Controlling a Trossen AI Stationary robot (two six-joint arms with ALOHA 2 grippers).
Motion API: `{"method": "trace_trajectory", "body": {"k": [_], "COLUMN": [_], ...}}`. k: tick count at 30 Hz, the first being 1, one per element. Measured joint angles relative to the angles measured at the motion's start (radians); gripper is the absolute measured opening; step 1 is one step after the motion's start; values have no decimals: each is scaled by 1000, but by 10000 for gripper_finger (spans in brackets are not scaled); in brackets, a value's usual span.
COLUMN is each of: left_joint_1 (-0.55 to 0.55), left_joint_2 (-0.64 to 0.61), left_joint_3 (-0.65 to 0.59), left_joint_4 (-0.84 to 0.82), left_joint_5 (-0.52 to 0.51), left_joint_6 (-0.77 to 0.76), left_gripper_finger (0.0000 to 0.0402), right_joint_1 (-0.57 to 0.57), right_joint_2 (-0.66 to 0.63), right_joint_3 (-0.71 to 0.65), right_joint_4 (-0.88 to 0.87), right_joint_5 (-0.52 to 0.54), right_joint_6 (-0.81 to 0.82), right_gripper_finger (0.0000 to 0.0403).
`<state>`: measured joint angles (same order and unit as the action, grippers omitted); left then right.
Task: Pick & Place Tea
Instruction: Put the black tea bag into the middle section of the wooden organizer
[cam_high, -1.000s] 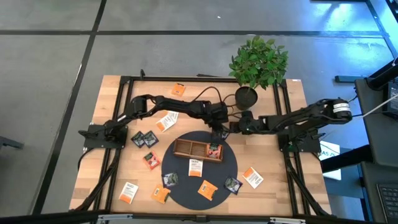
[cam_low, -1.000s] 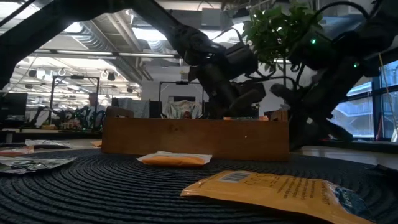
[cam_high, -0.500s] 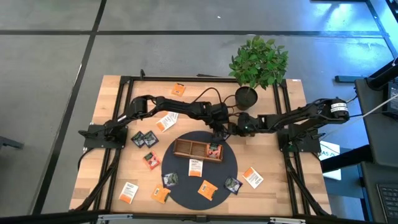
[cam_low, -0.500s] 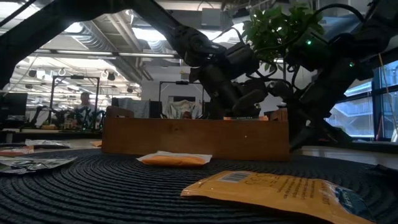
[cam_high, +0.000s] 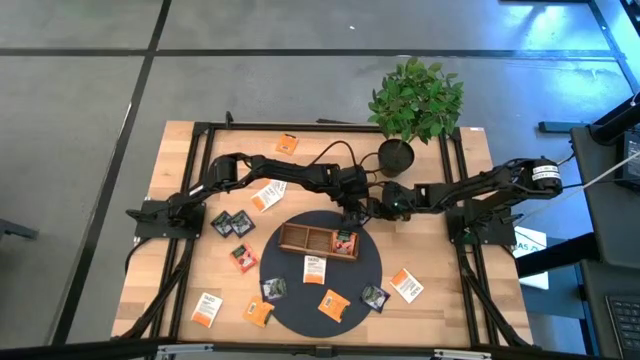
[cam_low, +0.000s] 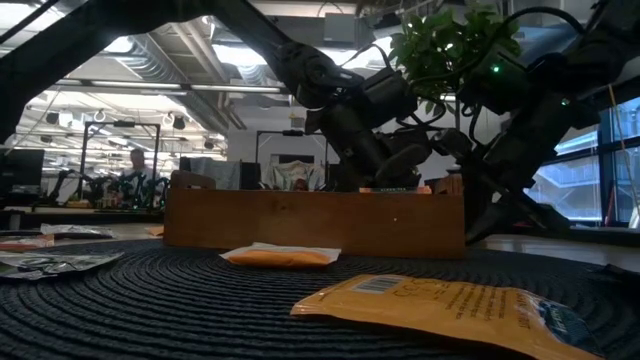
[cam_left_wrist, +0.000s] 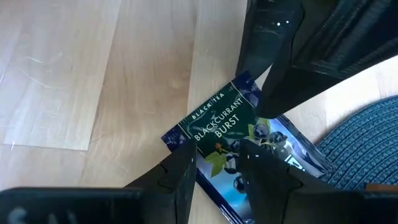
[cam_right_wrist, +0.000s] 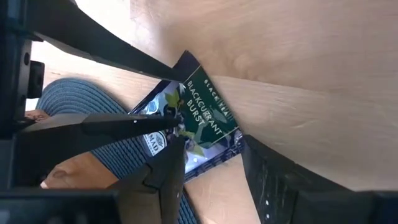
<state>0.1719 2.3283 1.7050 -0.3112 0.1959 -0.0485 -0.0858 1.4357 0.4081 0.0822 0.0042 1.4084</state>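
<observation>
Both grippers meet at the centre of the high view, just above the round dark woven mat (cam_high: 322, 268). Between them lies one glossy dark sachet printed "Blackcurrant Burst" (cam_left_wrist: 217, 127), flat on pale wood grain, one corner overlapping the mat's ribbed edge.

The left gripper (cam_left_wrist: 217, 177) stands with fingers apart, straddling the sachet, not clamped. The right gripper (cam_right_wrist: 208, 165) likewise stands apart, its fingers either side of the same sachet's opposite edge.

Brown wooden tray (cam_high: 318, 240): rectangular, three compartments, on the mat's upper half; one sachet in its right compartment.

Count, high view: two orange sachets and two dark ones on the mat below the tray. Others are scattered on bare wood left and right.

The potted plant (cam_high: 414, 100) crowds the upper right. Open wood remains at the lower corners.
</observation>
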Motion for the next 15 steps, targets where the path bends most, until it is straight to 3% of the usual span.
{"method": "trace_trajectory", "body": {"k": [15], "left_joint_1": [0], "left_joint_2": [5], "left_joint_3": [0], "left_joint_4": [17], "left_joint_5": [-2], "left_joint_6": [-3], "left_gripper_finger": [120], "right_joint_1": [-25], "right_joint_2": [2], "right_joint_3": [-3], "right_joint_4": [-17], "right_joint_5": [-8], "right_joint_6": [-54], "right_gripper_finger": [25]}}
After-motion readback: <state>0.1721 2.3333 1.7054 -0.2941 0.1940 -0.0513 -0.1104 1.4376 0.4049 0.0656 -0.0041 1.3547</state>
